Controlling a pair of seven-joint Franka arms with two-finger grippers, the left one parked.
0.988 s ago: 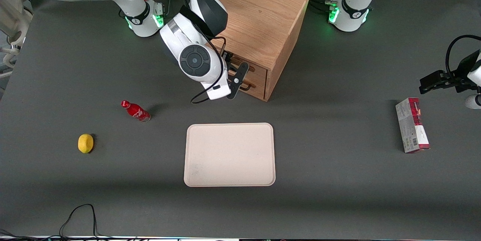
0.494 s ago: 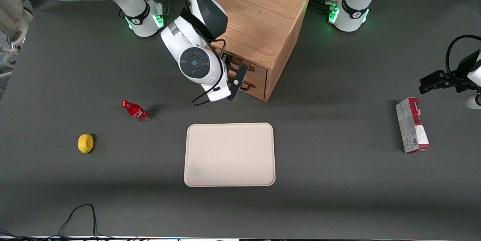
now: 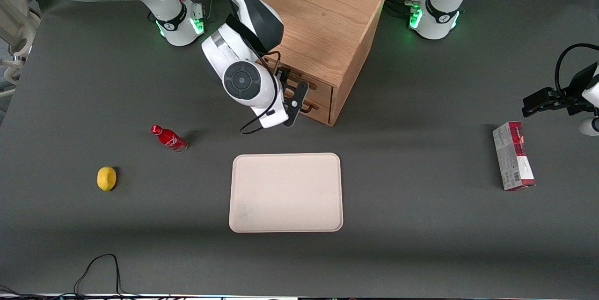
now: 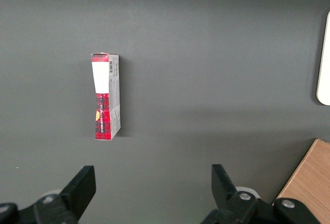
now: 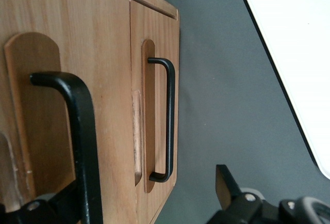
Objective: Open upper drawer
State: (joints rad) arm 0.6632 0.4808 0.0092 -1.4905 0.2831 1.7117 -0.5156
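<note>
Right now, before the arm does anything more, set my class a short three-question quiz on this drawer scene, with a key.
1. True or false: the upper drawer stands pulled out of the cabinet.
2. Where is the gripper? A) on the tray B) in front of the cabinet's drawers C) beside the lemon
3. Fill in: the gripper's fingers are ____.

Key: 1 false, its front sits flush and shut; 2 B; 3 open.

1. Red-and-grey box (image 3: 513,156), toward the parked arm's end: barcode and print, none legible.
2. Red bottle (image 3: 168,137): label markings too small to read.
3. Gripper (image 3: 295,98), in front of the cabinet's (image 3: 323,28) drawers: no readable marking.
</note>
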